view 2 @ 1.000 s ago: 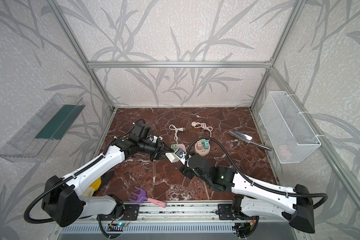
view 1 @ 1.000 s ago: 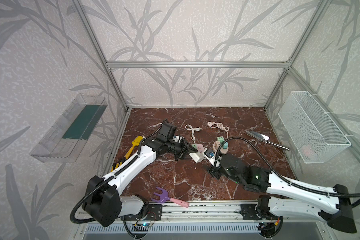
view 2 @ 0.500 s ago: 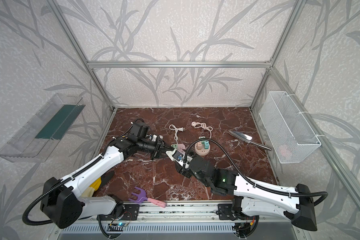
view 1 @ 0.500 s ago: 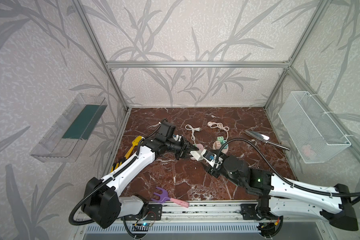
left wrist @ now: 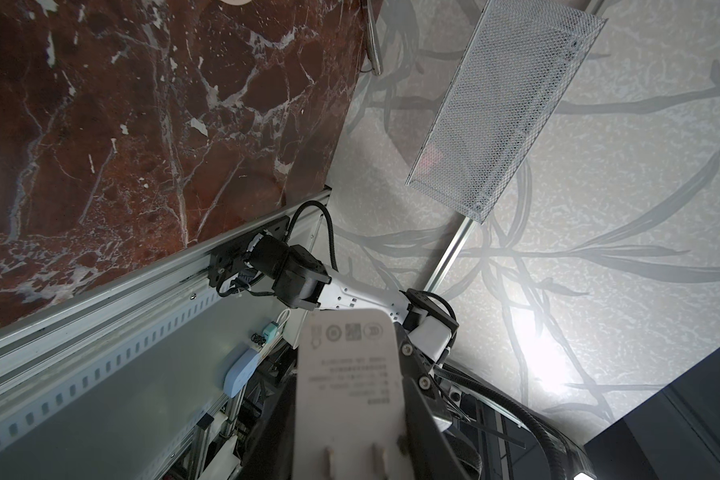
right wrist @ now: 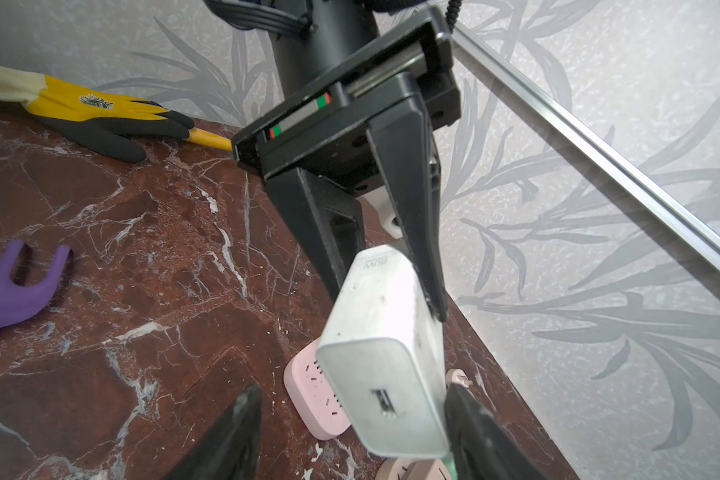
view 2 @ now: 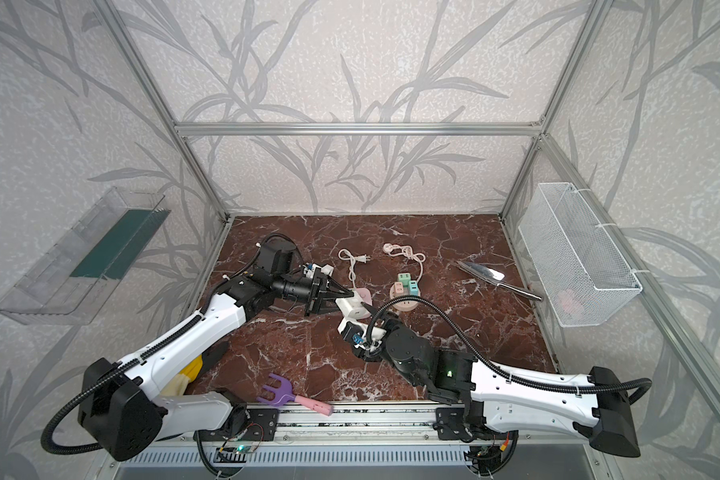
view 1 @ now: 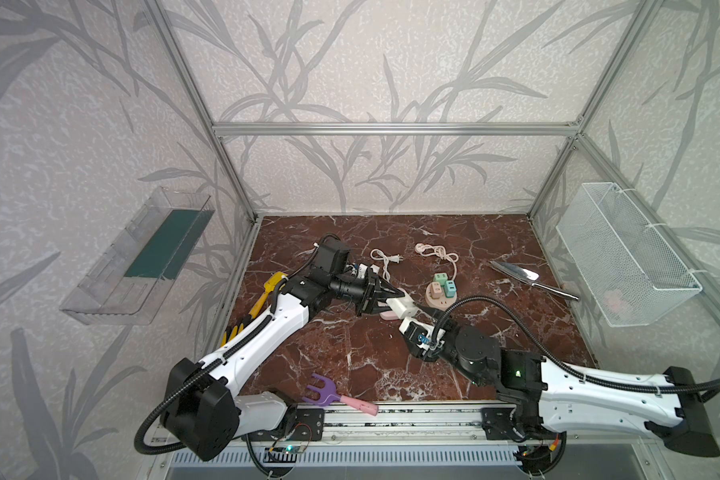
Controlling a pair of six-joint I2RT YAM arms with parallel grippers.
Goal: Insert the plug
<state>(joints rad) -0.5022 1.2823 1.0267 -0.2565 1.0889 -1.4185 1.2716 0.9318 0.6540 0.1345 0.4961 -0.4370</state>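
Right wrist view gives the best look. The left claw [right wrist: 385,291] is pinching the white charger [right wrist: 383,365] by its flat sides and holding it up off the marble, USB-port end pointing at the camera. The right claw [right wrist: 352,390] is spread wide, with its fingers [right wrist: 233,432] on either side of that end. One finger has a clear gap to the charger. Its partner is right up against it, and I can't say for sure whether it touches.

Just under and behind the charger sits the pink socket block [right wrist: 312,395], flat on the marble table [right wrist: 142,249] with its holes facing up. Left wrist view shows the charger's label face with two prongs sticking out near the camera and a black finger tight along one edge.

Further out in the right wrist shot there's a yellow and black glove [right wrist: 100,116] by the wall and a purple fork-shaped tool [right wrist: 13,286].

In both top views the two claws meet mid-table, near a round pink hub [view 1: 442,291] carrying little green and pink cubes. A white cable [view 1: 385,259] and a knotted cord [view 1: 435,251] lie behind it. A metal trowel [view 1: 520,274] lies off towards the wire basket [view 1: 624,253] on the wall.
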